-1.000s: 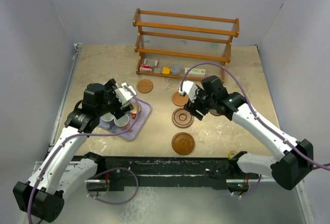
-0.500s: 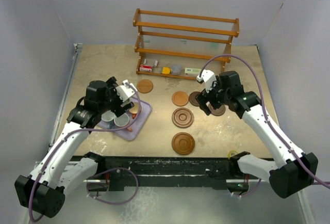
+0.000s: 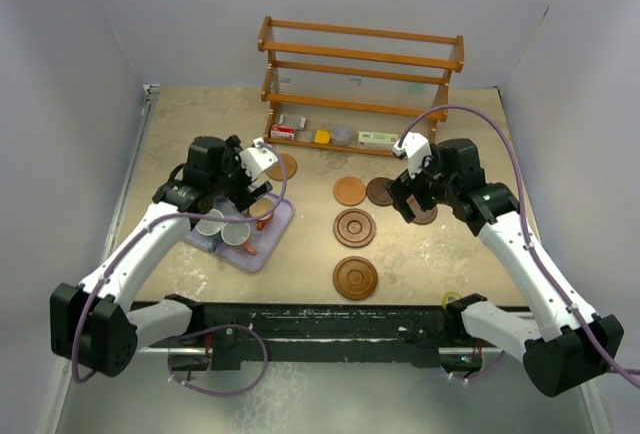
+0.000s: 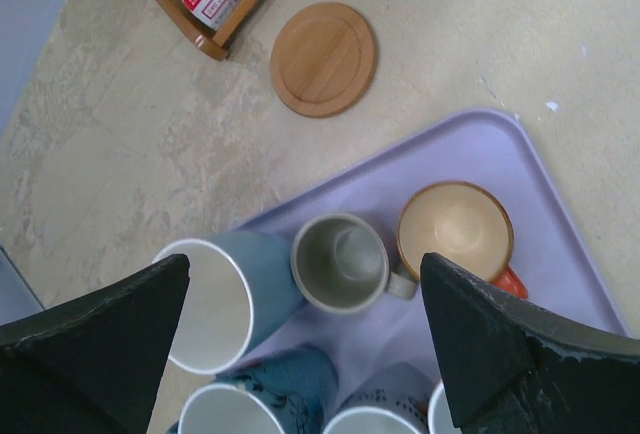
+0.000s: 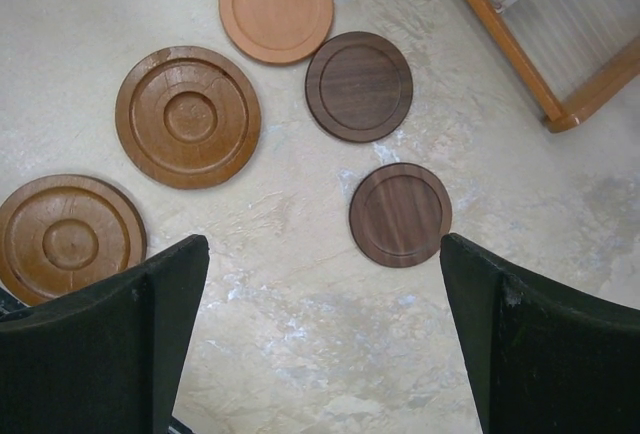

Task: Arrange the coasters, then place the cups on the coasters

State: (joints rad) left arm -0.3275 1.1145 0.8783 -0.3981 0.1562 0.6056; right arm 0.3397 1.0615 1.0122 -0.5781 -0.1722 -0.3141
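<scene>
One dark coaster [image 3: 349, 191] uncovered — right end effector [image 5: 320, 254] moved rightward.

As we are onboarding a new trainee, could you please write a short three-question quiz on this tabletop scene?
1. Fill in: the cups sit on the lavender ____.
2. How many coasters appear in the right wrist view? A three, B five, C six.
3. True or false: the left hand and the right hand are both open and empty.
Key: 1 tray; 2 B; 3 true.
</scene>
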